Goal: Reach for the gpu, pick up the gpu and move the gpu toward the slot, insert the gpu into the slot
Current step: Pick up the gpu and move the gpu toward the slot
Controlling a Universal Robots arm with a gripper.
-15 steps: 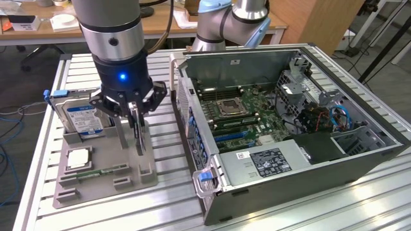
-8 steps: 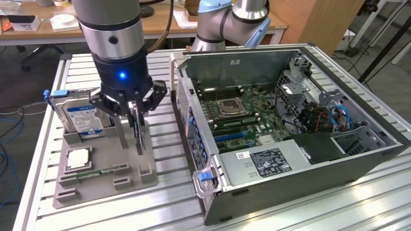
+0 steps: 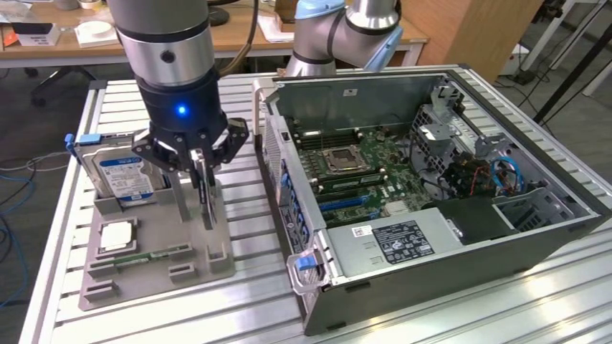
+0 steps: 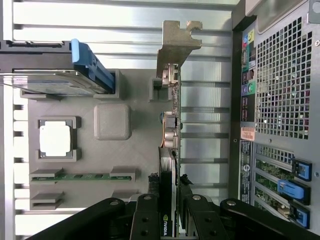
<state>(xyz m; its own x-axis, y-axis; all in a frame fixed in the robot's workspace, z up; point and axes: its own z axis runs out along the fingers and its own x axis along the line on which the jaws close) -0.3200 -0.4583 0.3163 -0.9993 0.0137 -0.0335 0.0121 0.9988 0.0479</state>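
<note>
**Ann:** Why does the gpu (image 3: 203,201) stand on its thin edge in the grey holder (image 3: 158,266) on the bench (image 3: 251,308)?

**Ben:** So the gripper (image 3: 199,168) can press both flat sides. It is pinching the gpu now, near the open computer (image 3: 402,287).

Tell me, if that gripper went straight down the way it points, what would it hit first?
The gpu: the gripper sits around its top edge. Straight down would press the card into the grey holder it stands in, I think.
</note>
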